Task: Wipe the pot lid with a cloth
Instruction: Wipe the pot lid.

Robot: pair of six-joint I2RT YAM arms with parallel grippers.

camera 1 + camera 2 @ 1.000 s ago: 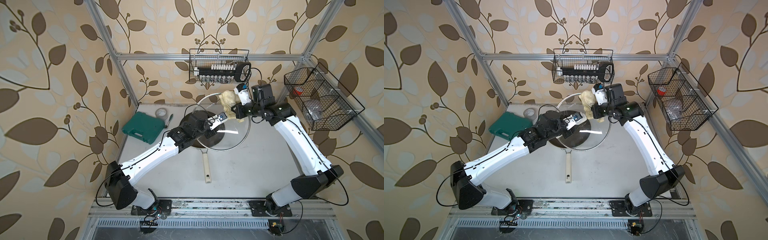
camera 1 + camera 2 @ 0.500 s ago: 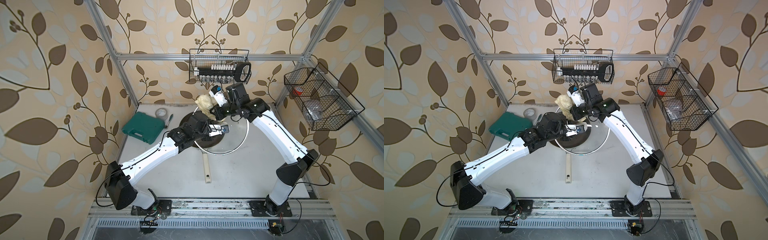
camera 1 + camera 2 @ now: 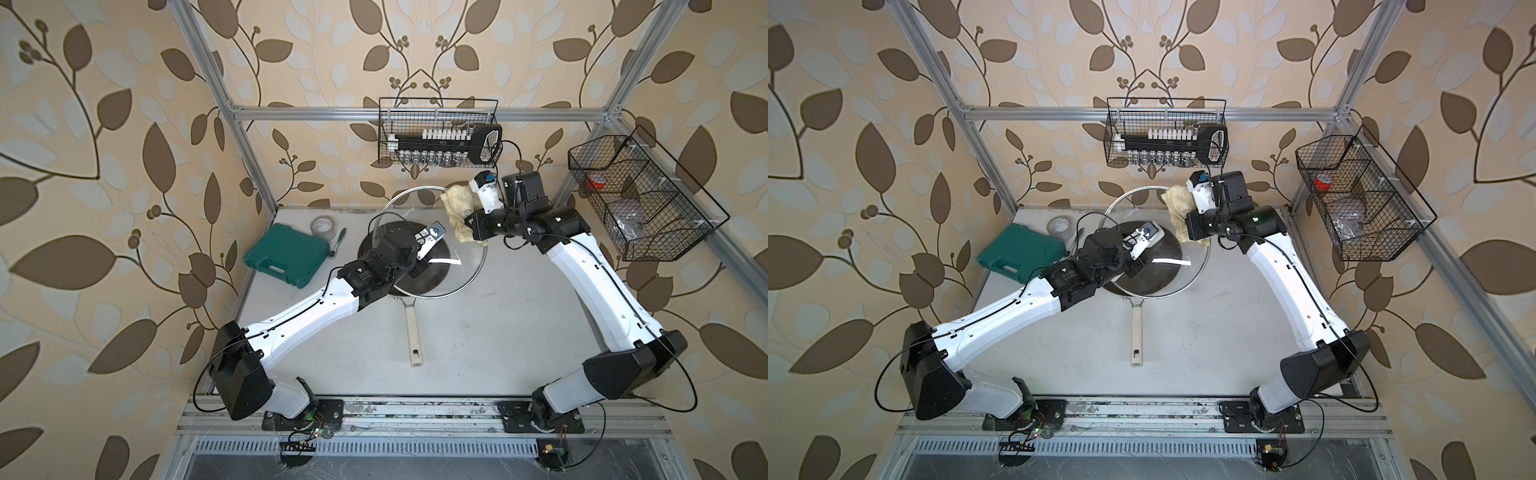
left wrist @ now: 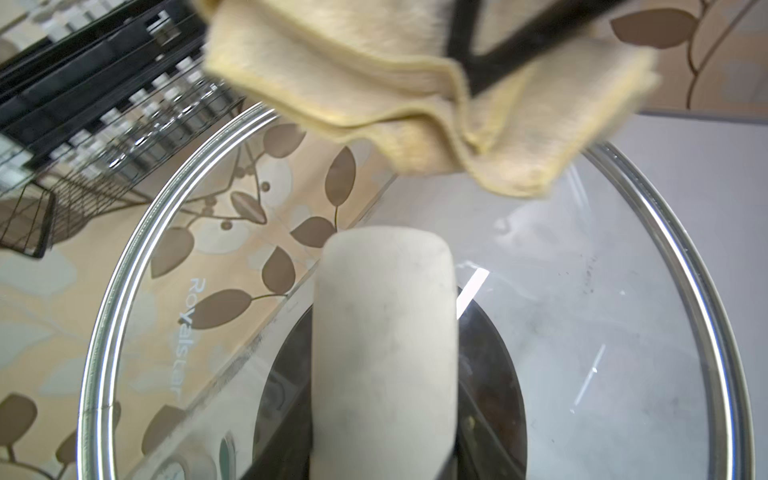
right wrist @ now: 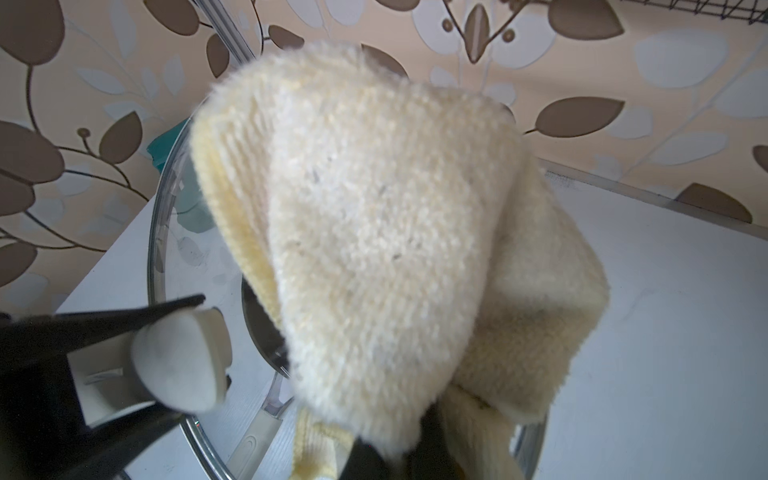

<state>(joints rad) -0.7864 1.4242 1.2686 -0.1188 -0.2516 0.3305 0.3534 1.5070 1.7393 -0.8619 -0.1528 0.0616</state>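
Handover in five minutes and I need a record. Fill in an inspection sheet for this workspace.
Surface: white table, lightly marked.
Job's things: pot lid held tilted over the frying pan; cloth at its far rim.
Clutter: green case, tape roll, small green-handled tool, far left.
Grippers: left gripper shut on the lid's handle; right gripper shut on the cloth.
Cables: black cable loops over the lid.
Surroundings: back wire basket, side wire basket, leaf wallpaper.

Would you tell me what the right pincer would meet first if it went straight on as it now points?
Probably the pot lid: the right pincer, shut on the cloth, points at its glass near the rim, so the cloth would press there first. Whether they touch is unclear.
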